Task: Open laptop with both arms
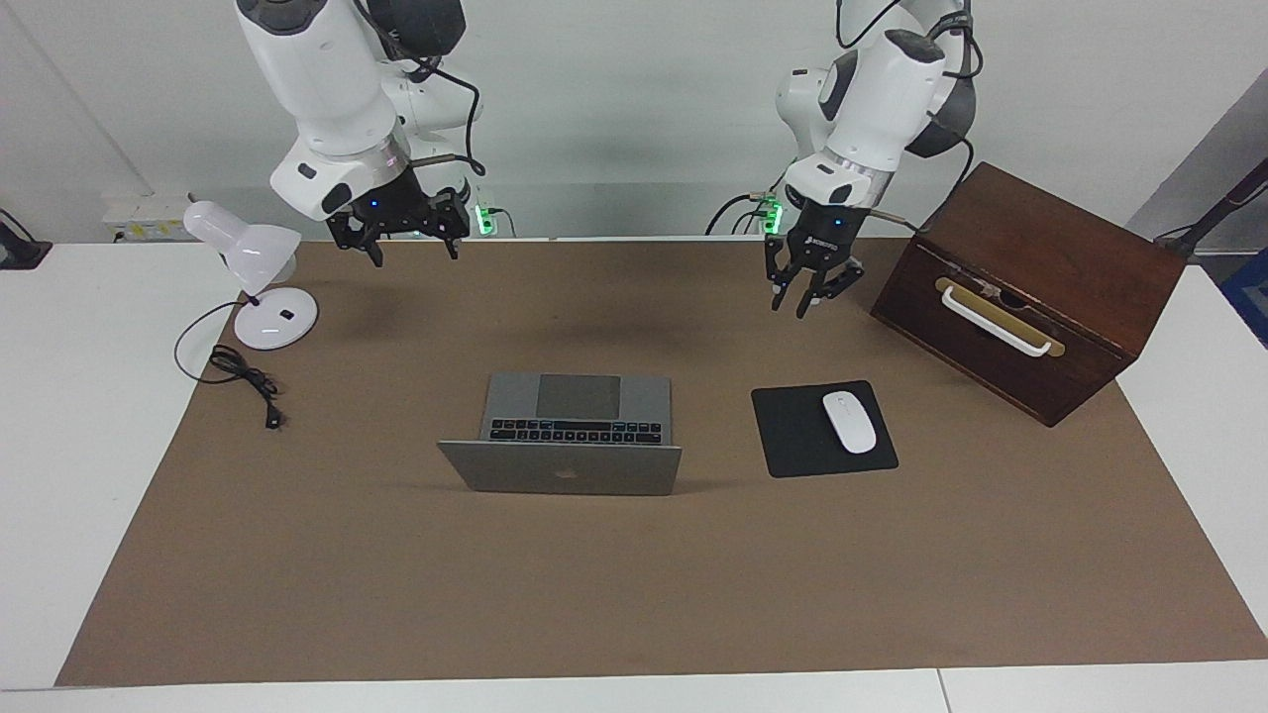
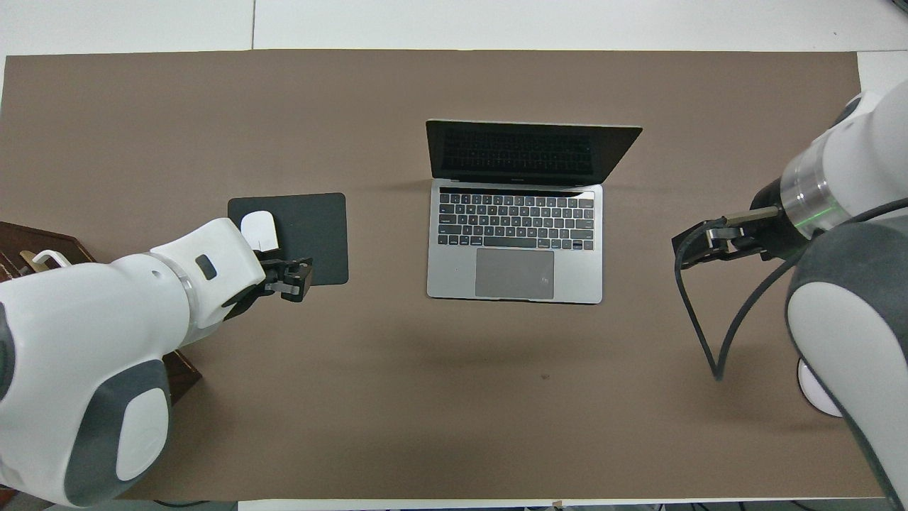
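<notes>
Grippers hanging up in the air nearest the robots, both empty and clear of everything. Right gripper (image 1: 404, 238) hovering over bare brown mat (image 1: 634, 594) toward the lamp's end, fingers spread wide, holding nothing. Left gripper (image 1: 810, 294) hanging over the mat beside the wooden box (image 1: 1030, 287), fingertips parted partway, gripping nothing. Lamp (image 1: 253, 287) sitting by the mat's edge at the right arm's end, white head tilted over round base, black cord (image 1: 243, 376) trailing onto the mat. Box standing at the left arm's end, pale handle (image 1: 991, 319) showing on its front. Laptop (image 1: 575, 431) lying open in the middle of the mat, a little farther from the robots than both grippers and well apart from each, grey trackpad and black keys facing up, lid standing raised at the edge farthest from the robots, dark logo showing on its back. Mouse pad (image 1: 797, 436) lying flat beside the laptop toward the left arm's end, white mouse (image 1: 850, 422) resting on it. Bare mat stretching on, farther out, to the white table (image 1: 59, 446).
</notes>
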Robot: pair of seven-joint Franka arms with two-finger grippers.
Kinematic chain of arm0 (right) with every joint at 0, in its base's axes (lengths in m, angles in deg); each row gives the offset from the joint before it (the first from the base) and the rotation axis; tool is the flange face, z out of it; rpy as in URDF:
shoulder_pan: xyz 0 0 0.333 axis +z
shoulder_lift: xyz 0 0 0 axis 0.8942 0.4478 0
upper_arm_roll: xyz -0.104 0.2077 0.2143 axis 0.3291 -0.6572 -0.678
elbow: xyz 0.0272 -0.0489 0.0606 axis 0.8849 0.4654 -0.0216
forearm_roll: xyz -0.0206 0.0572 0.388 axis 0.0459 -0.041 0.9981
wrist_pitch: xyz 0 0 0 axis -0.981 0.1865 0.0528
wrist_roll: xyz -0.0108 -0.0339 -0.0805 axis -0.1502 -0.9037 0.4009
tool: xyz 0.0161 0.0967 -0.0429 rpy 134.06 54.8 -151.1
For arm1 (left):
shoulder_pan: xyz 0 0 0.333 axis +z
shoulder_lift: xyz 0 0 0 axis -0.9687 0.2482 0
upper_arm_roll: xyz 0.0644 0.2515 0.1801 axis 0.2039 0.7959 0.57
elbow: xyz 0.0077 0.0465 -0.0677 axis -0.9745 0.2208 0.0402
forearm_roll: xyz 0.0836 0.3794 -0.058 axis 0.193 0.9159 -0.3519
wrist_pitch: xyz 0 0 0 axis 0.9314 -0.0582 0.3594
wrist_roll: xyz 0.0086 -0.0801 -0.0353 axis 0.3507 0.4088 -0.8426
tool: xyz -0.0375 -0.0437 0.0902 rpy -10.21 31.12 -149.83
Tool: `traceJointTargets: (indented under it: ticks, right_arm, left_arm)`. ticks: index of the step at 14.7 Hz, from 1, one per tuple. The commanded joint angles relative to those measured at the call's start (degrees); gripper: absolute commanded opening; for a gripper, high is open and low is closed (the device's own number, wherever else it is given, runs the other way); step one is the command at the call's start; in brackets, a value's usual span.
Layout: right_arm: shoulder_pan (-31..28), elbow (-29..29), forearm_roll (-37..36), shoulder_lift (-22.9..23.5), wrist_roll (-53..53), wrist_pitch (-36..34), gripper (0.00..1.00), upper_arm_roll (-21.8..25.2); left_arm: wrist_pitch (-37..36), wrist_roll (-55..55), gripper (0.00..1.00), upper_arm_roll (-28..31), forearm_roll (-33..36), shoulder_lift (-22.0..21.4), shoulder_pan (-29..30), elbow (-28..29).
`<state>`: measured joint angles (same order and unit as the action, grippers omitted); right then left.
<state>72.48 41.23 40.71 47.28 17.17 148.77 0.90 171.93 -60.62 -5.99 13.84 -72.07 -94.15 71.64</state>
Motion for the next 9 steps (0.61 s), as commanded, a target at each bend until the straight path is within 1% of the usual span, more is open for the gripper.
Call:
traceJointTargets:
  ticks: [1, 3, 5, 6, 8, 9]
  right_arm:
    - [-4.9, 0.9, -0.5, -0.1, 1.4, 1.9, 1.00, -3.1]
    - [-5.2, 1.0, -0.8, 0.1, 1.3, 3.2, 1.00, -3.2]
    - [-5.7, 0.9, -0.8, 0.9, 1.3, 5.7, 1.00, -3.2]
    - [-6.2, 0.7, -1.0, 1.1, 1.4, 5.8, 1.00, -3.2]
    - [-6.2, -3.1, -1.2, 2.7, 1.4, 2.4, 1.00, -2.7]
    - [-6.2, -3.6, -2.2, 2.9, 1.4, 1.6, 1.00, -2.6]
  left_arm:
    - [-6.4, -0.7, 1.00, -0.4, 3.5, -1.7, 2.9, -2.3]
    - [-11.7, -3.7, 1.00, -0.2, 4.7, -2.2, 5.1, -4.8]
    - [-19.7, -9.2, 1.00, -0.3, 4.7, -2.2, 8.7, -9.2]
    - [-23.8, -9.5, 1.00, -0.2, 4.7, -2.2, 10.1, -11.2]
    - [-27.9, -9.5, 1.00, -0.2, 4.8, -2.3, 14.2, -13.3]
    - [-29.3, -9.5, 1.00, -0.2, 4.9, -2.7, 15.9, -14.1]
